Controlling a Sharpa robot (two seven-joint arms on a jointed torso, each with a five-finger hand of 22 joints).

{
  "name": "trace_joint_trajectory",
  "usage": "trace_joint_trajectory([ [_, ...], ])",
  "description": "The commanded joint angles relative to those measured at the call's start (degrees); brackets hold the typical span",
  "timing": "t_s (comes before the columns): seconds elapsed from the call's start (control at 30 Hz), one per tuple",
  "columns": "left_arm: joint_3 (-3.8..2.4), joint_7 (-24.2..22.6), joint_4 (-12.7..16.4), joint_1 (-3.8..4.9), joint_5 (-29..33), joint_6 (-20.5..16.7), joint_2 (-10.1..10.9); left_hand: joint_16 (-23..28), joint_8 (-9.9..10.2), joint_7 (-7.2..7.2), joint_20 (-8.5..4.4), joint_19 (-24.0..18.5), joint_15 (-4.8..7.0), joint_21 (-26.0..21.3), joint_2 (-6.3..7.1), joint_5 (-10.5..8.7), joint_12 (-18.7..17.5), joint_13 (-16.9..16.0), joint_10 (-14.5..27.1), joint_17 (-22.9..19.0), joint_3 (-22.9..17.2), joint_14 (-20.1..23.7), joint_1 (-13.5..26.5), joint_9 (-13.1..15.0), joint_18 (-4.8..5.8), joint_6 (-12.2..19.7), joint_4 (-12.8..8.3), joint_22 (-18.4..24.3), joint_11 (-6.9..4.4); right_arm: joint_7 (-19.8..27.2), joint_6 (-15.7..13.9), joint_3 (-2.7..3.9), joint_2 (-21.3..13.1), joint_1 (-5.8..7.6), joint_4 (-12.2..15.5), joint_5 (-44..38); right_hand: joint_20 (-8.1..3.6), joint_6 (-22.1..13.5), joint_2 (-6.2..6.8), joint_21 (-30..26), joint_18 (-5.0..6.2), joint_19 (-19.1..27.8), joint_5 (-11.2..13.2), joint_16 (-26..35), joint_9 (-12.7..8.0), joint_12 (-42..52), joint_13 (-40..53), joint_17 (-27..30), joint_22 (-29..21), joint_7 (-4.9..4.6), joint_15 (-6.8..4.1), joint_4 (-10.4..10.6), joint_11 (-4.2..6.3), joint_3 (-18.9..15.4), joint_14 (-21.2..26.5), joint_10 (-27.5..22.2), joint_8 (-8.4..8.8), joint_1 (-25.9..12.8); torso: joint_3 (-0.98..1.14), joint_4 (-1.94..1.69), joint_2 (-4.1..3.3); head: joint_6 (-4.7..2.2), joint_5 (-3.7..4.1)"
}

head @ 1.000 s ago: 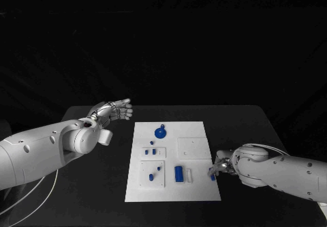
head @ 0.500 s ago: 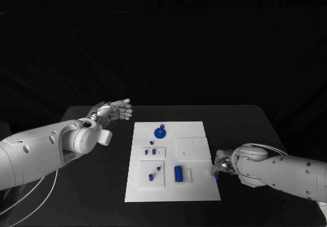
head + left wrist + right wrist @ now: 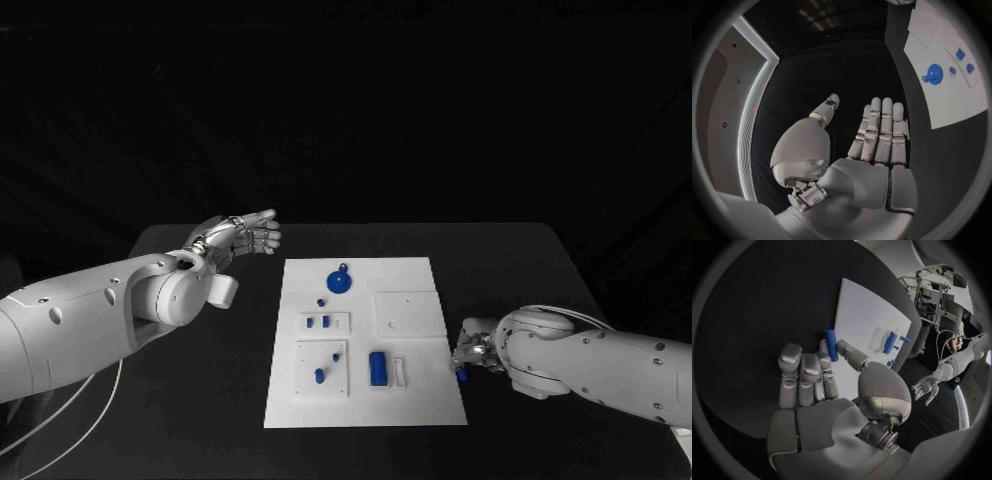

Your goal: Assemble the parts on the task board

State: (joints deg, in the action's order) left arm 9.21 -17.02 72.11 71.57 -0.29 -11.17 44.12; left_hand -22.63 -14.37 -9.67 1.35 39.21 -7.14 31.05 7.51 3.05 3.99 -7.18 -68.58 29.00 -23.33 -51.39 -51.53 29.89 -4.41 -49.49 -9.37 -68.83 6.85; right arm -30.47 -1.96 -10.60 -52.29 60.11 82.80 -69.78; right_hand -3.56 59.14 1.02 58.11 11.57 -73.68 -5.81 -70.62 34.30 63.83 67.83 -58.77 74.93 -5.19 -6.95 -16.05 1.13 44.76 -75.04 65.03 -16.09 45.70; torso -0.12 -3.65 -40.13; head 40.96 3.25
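- Board lies mid-table, its long sides running away from the robot; blue parts sit on it: a round one near the far edge, small pegs along the left half, a longer bar toward the near edge.
- Right hand, just off the board's right edge near the near corner, pinches a short blue peg between thumb and a fingertip, other fingers curled beside it; the peg hangs over bare table beside the board.
- Left hand is released and holds nothing, fingers straight and together, raised off the board's far left corner, well apart from the parts.
- Risk, judged from this: the pinch looks narrow and near the peg's end, so a tilt of the wrist could swing or drop the peg onto the dark table.
- Risk: the peg may meet its socket off-axis and jam or skid across the plate.
- Risk: nothing steadies the board, so a hard push could shift it and disturb the seated parts.
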Motion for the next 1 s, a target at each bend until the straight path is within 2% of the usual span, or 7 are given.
trace_joint_trajectory([
  [0.03,-0.03,-0.37,0.14,0.04,0.11,0.5,-0.02,0.38,-0.34,0.0,0.28,0.25,-0.24,-0.19,-0.35,-0.18,0.19,0.06,-0.03,0.07,0.03,-0.16,0.18,-0.05,-0.56,0.42,-0.1,-0.07,-0.04,-0.4,-0.31,-0.15,-1.3,0.03,0.1,0.91,0.45,0.59,-0.04,0.34,3.43,-0.01,0.23,0.21,0.02,-0.27,-0.13,0.09,0.88,0.13,-0.16,0.0,0.09,0.39,-0.34,0.55,-0.11,-1.06,-0.04,-0.04,0.04,-0.04,-0.03],
  [0.2,-0.02,-0.38,0.04,0.04,0.11,0.52,-0.04,0.4,-0.34,-0.01,0.28,0.25,-0.24,-0.2,-0.36,-0.18,0.19,0.06,-0.03,0.08,0.03,-0.16,0.16,-0.06,-0.56,0.42,-0.11,-0.08,-0.04,-0.59,-0.35,-0.03,-2.74,2.17,0.88,0.59,0.46,1.02,0.02,0.41,3.43,-0.11,0.95,0.2,-0.22,-0.31,-0.19,0.12,0.86,0.22,-0.23,-0.02,0.19,0.68,-0.38,0.82,-0.07,-1.62,-0.09,-0.01,0.03,-0.12,0.01],
  [0.33,-0.02,-0.39,0.01,0.04,0.11,0.59,-0.08,0.41,-0.35,-0.01,0.29,0.25,-0.25,-0.21,-0.36,-0.18,0.19,0.06,-0.03,0.1,0.03,-0.17,0.15,-0.06,-0.55,0.42,-0.11,-0.09,-0.04,-0.53,-0.53,0.25,-3.46,4.04,2.6,0.89,0.45,1.23,0.01,0.44,3.43,-0.15,1.2,0.19,-0.3,-0.33,-0.22,0.13,0.86,0.27,-0.27,0.01,0.24,0.79,-0.4,0.95,-0.08,-1.82,-0.04,-0.03,0.0,-0.08,-0.04],
  [0.47,-0.02,-0.39,0.01,0.04,0.11,0.69,-0.19,0.42,-0.35,-0.01,0.29,0.25,-0.25,-0.22,-0.36,-0.18,0.19,0.06,-0.04,0.11,0.03,-0.17,0.15,-0.06,-0.55,0.42,-0.11,-0.1,-0.04,-0.41,-0.54,0.31,-3.41,5.16,5.11,4.65,0.45,1.44,0.03,0.46,3.43,-0.18,1.51,0.19,-0.4,-0.37,-0.25,0.14,0.84,0.32,-0.31,0.09,0.29,0.86,-0.41,1.07,-0.08,-2.11,-0.01,0.0,-0.01,-0.04,-0.09],
  [0.67,-0.02,-0.39,0.1,0.04,0.11,0.69,-0.21,0.43,-0.36,-0.01,0.3,0.26,-0.25,-0.23,-0.37,-0.18,0.19,0.06,-0.04,0.13,0.03,-0.17,0.15,-0.06,-0.55,0.42,-0.11,-0.11,-0.04,-0.54,0.88,0.3,-1.11,5.25,7.02,10.81,0.45,1.63,0.08,0.5,3.43,-0.25,1.89,0.17,-0.59,-0.44,-0.28,0.15,0.82,0.36,-0.36,0.17,0.33,0.55,-0.43,1.2,0.01,-2.9,0.01,-0.05,-0.03,0.07,-0.12],
  [0.83,-0.02,-0.36,0.11,0.04,0.1,0.85,-0.24,0.45,-0.37,-0.01,0.3,0.26,-0.26,-0.24,-0.39,-0.18,0.19,0.07,-0.04,0.15,0.03,-0.18,0.14,-0.07,-0.55,0.42,-0.11,-0.12,-0.05,-0.44,0.55,0.05,1.69,5.14,6.81,11.47,0.44,1.61,-0.01,0.48,3.43,-0.21,1.83,0.2,-0.7,-0.5,-0.28,0.17,0.81,0.35,-0.37,0.09,0.33,0.36,-0.4,1.18,0.1,-3.2,0.0,-0.01,-0.04,0.21,-0.18],
  [1.0,-0.02,-0.37,0.11,0.04,0.1,1.02,-0.38,0.47,-0.39,-0.01,0.31,0.26,-0.26,-0.26,-0.41,-0.18,0.21,0.06,-0.07,0.17,0.04,-0.18,0.14,-0.07,-0.55,0.4,-0.11,-0.14,-0.07,-0.37,-0.05,-0.06,4.53,3.8,5.91,10.22,0.42,1.73,-0.06,0.48,3.43,-0.17,1.83,0.2,-0.85,-0.55,-0.25,0.18,0.8,0.36,-0.4,0.12,0.35,-0.12,-0.39,1.17,0.17,-3.87,0.03,-0.04,-0.04,0.26,-0.46],
])
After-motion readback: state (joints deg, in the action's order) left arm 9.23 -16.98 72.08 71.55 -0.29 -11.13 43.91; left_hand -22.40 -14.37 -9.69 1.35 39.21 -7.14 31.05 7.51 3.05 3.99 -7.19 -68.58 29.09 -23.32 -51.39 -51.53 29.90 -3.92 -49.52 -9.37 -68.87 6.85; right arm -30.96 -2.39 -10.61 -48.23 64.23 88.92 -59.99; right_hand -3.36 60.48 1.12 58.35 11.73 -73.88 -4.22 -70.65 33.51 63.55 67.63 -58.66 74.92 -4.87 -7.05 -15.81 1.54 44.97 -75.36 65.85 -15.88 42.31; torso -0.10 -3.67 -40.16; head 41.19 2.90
